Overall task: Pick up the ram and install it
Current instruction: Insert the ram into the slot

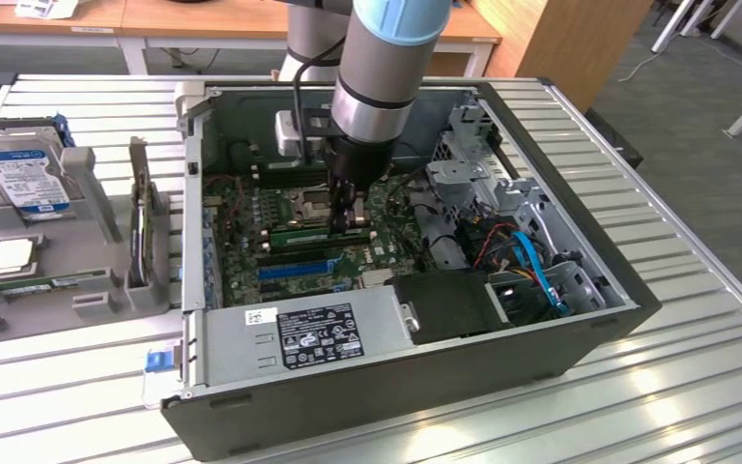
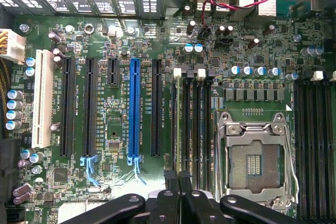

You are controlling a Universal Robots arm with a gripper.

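My claw (image 2: 178, 178) sat pinched nearly shut on the ram (image 1: 304, 236), down at its slot (image 2: 187, 119); any tilt could have jammed it crooked.

Arm (image 1: 378, 77) stands approx. vertical from far side, wrist pointing straight down, gripper (image 1: 349, 220) low, fingers (image 2: 169, 181) pinched nearly together.

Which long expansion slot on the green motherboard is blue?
The long blue plastic slot, with black slots either side; the rest are black, except one white end slot.
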